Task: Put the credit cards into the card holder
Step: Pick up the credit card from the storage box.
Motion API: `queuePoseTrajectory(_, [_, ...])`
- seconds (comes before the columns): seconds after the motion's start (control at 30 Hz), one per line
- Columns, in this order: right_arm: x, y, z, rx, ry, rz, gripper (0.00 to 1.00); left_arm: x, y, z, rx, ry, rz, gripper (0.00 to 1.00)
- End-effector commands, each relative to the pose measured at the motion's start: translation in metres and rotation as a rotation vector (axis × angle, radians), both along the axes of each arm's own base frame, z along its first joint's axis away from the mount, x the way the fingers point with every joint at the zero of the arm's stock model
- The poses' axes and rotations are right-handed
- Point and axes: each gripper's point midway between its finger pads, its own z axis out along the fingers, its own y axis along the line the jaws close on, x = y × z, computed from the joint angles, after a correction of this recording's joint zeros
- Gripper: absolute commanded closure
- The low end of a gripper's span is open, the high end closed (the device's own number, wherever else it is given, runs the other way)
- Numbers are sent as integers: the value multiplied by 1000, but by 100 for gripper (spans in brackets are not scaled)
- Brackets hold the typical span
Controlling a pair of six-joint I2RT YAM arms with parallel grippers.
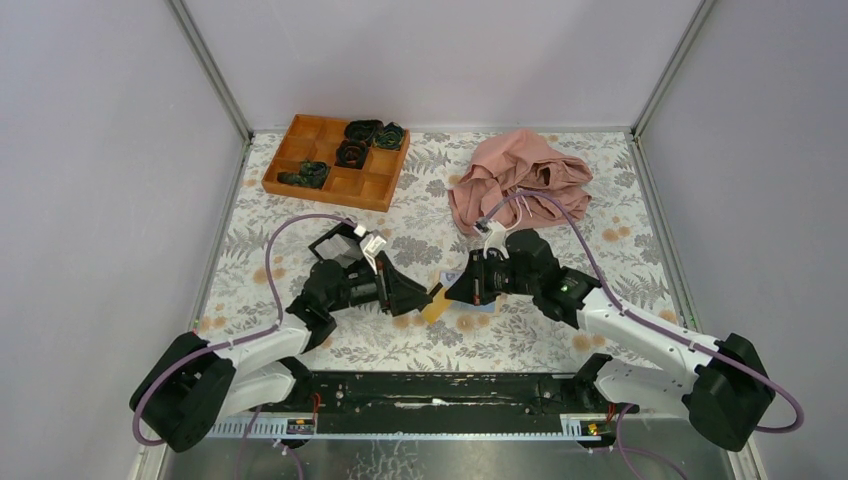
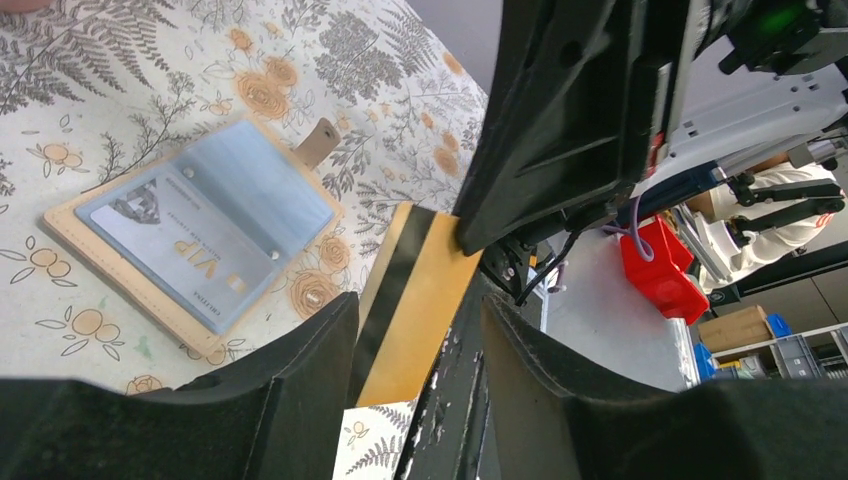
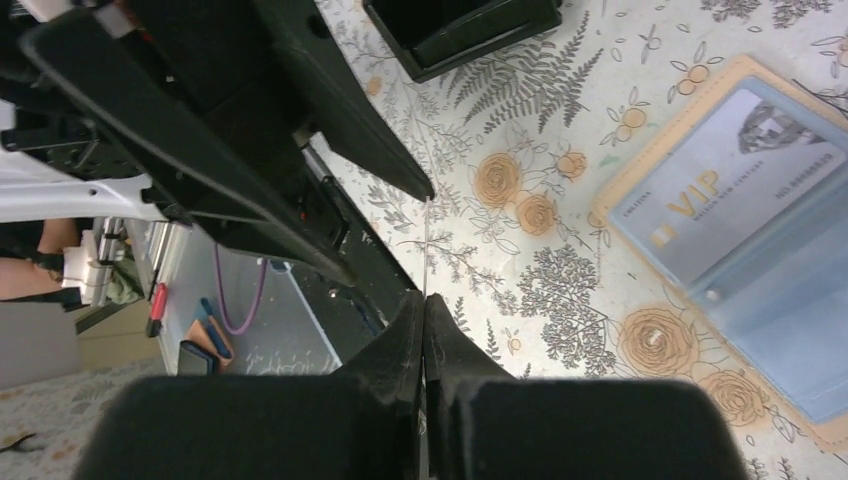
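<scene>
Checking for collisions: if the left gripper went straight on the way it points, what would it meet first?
Probably the gold card, pinched by the shut right gripper just ahead of the open left gripper; right behind it, the right gripper. The gap is unclear.

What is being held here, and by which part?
The right gripper pinches a gold card by one end; the left gripper stands open around the other end.
</scene>
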Motion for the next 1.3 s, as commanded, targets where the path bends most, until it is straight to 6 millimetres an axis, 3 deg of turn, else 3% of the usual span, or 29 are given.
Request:
queuePoseTrajectory(0.0, [-7, 7, 25, 109, -23, 61, 100, 1, -8, 12, -23, -85, -47, 45])
queuePoseTrajectory(0.2, [-9, 7, 27, 119, -19, 84, 100, 2, -9, 7, -12, -80, -53, 47])
queuePoseTrajectory(0.37, [-8, 4, 23, 112, -8, 91, 100, -4, -13, 10, -39, -76, -101, 54])
queuePoseTrajectory(0.67, [-5, -8, 16, 146, 28, 88, 100, -18, -20, 15, -121, -36, -218, 100])
queuePoseTrajectory(0.93, [-4, -13, 16, 175, 33, 106, 99, -20, -24, 23, -212, 5, -254, 100])
queuePoseTrajectory(1.17, [8, -24, 9, 122, 6, 37, 65, 9, -22, 1, -145, 40, -46, 100])
queuePoseTrajectory(1.27, [16, -29, 11, 110, -25, -7, 57, 21, -27, -15, -56, 59, 54, 100])
